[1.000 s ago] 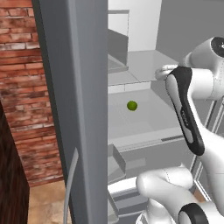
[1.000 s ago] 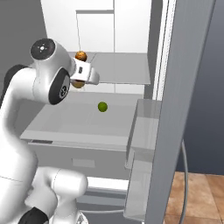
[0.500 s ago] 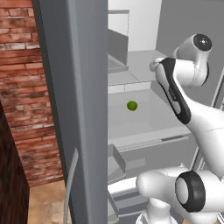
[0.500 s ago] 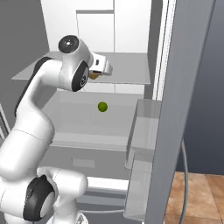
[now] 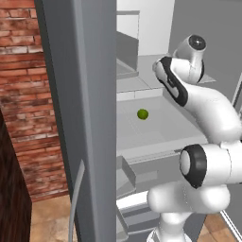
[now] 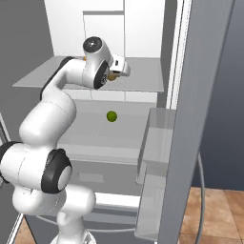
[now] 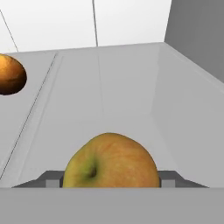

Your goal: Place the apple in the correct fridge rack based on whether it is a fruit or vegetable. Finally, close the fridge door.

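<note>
Apple (image 7: 110,161) held between the gripper (image 6: 113,75) fingers, jaws clamped on its two sides, stem dimple turned toward the hand camera. Carried over the near part of the upper rack (image 6: 143,78), just above the panel; contact with the panel not determinable from these views. Open rack surface lies straight ahead of the gripper and below it, running back to the white rear wall (image 7: 131,22). Second orange-brown fruit (image 7: 9,74) resting on the same rack, ahead and off to one side in the hand view, well apart from the apple. Green ball (image 6: 112,116) on the lower shelf (image 6: 86,136), directly beneath the reach. Judged next: short descent, then release onto the bare panel ahead, keeping off the other fruit. Round shape likely to roll on a flat shelf, so a low release advised. Fridge door (image 5: 78,118) standing open, closing not yet done
</note>
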Motion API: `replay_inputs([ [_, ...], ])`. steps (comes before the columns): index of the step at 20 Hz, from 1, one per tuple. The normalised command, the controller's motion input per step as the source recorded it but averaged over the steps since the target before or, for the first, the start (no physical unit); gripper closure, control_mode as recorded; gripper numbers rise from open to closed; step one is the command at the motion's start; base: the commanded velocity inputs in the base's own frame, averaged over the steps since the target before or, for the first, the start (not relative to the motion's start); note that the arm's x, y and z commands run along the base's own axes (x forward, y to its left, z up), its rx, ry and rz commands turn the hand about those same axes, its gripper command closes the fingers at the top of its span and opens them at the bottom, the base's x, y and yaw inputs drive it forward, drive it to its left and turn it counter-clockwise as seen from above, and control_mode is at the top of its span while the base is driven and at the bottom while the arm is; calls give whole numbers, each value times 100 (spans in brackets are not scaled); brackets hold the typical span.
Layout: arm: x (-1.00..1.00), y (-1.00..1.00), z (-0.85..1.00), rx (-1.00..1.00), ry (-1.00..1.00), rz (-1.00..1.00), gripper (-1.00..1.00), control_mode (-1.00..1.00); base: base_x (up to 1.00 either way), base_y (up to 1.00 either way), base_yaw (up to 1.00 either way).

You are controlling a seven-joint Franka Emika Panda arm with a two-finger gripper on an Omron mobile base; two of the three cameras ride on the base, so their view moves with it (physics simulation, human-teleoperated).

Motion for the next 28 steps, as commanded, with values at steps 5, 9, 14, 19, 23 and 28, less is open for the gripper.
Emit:
replay_inputs([
  [5,100,0,-31,0,2,0,-100,-100,0,0,0],
  [9,55,0,-8,-1,0,-1,-100,-100,0,0,0],
  [14,4,5,0,0,0,-9,-100,-100,0,0,0],
  [19,-19,22,3,0,0,-9,-100,-100,0,0,0],
  [23,-84,34,27,2,-1,-6,-100,-100,0,0,0],
  [28,-100,28,26,4,-2,0,-100,-100,0,0,0],
])
